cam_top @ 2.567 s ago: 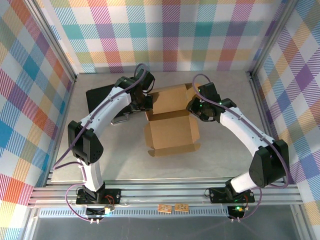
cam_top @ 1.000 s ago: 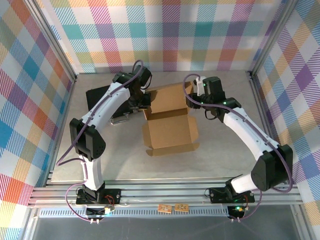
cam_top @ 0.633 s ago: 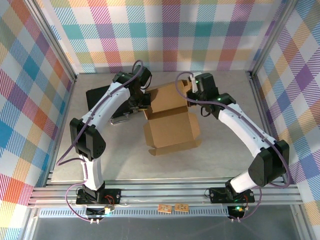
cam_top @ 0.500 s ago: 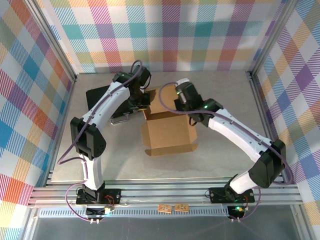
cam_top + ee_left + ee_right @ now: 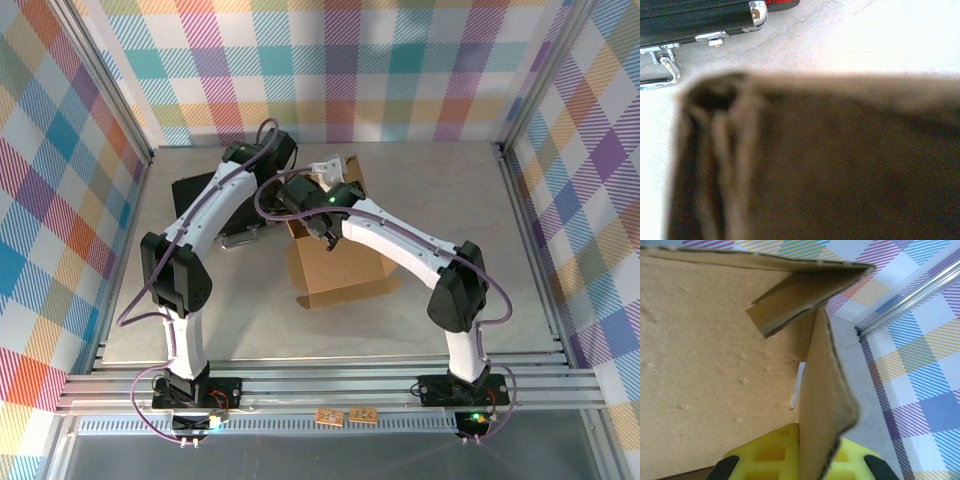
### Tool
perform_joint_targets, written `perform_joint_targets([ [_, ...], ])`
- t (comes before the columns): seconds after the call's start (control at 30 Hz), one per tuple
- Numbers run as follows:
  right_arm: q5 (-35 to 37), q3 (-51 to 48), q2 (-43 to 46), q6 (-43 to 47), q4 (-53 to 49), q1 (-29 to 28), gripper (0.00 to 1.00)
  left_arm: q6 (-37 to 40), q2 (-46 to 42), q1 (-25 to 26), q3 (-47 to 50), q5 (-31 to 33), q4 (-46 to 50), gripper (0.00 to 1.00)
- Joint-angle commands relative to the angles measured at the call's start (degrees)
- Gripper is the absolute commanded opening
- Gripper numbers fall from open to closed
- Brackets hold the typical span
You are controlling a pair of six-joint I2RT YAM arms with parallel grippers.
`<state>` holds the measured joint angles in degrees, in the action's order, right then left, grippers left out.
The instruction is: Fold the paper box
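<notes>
No text, label, brand, number or sign can be read. The brown cardboard of the paper box (image 5: 345, 268) is seen plain on every face that is shown. A dark pattern is carried by two small tan tags (image 5: 326, 415) on the rail (image 5: 120, 400) at the near edge of the bench (image 5: 480, 200), but it is too small to be made out.

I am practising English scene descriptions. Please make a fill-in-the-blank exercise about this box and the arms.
1. The paper box is ____ in colour.
2. In the right wrist view, a box wall stands between the right end effector's ____ fingers.
3. In the top view, the black case lies to the ____ of the box.
Missing words: brown; yellow; left.
</notes>
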<state>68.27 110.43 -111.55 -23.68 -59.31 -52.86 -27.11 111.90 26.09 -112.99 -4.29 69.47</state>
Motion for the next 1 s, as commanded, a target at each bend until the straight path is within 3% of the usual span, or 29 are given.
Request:
perform_joint_targets([
  [0.0, -12.2, 2.5, 7.1, 10.5, 5.7, 0.2, 0.42, 2.6, -1.5, -1.0, 2.1, -3.5, -0.9, 0.00],
  [0.07, -37.3, 2.4, 12.2, 16.7, 8.2, 3.3, 0.69, 4.8, -1.8, -2.3, 3.6, -7.6, -2.5, 0.00],
  [0.13, -64.8, 4.3, 16.6, 19.6, 6.9, 7.6, 0.88, 8.3, -1.6, -3.7, 5.1, -12.9, -4.3, 0.00],
  [0.23, -96.0, 12.5, 17.3, 18.0, -0.3, 17.1, 0.98, 12.8, -1.7, -4.8, 7.7, -16.7, -6.7, 0.00],
  [0.3, -110.9, 13.1, 18.5, 14.5, -0.2, 25.1, 0.97, 15.2, -2.0, -4.8, 8.9, -17.2, -7.8, 0.00],
  [0.4, -116.0, 0.6, 25.5, 8.3, 11.4, 36.6, 0.84, 16.7, -1.8, -5.0, 9.5, -19.7, -8.5, 0.00],
  [0.53, -130.1, -19.8, 29.2, -7.1, 35.7, 50.9, 0.68, 19.1, -0.9, -5.2, 8.5, -25.2, -8.2, 0.00],
  [0.73, -138.1, -27.0, 23.5, -4.0, 40.0, 51.6, 0.62, 24.2, 2.7, -5.3, 7.0, -34.6, -7.7, 0.00],
  [0.97, -134.4, -29.8, 24.6, 6.2, 31.8, 50.2, 0.56, 24.3, 4.7, -5.3, 6.0, -35.1, -7.5, 0.00],
])
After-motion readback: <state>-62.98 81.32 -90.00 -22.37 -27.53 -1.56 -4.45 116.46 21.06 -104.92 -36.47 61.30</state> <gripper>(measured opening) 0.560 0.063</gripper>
